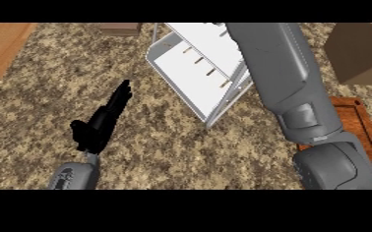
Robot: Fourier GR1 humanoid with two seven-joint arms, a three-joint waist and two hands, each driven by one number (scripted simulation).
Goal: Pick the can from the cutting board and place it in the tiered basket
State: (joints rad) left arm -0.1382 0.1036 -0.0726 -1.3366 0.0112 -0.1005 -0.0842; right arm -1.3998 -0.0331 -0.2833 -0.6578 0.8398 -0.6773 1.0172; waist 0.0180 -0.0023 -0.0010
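The left robot hand (102, 120) rests flat and spread beside the tiered basket (190, 73); the right arm reaches over it, its hand and the can hidden, probably placing.

Left hand (102, 120) rests open beside the tiered basket (190, 81); right forearm (287, 78) crosses it.

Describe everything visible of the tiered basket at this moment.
The tiered basket is a white, metal-looking rack of thin rails with flat pale shelves, seen steeply from above so it appears slanted. It stands on the speckled counter at upper centre. The right forearm crosses over its right side and hides that part. No can shows on its visible shelves.
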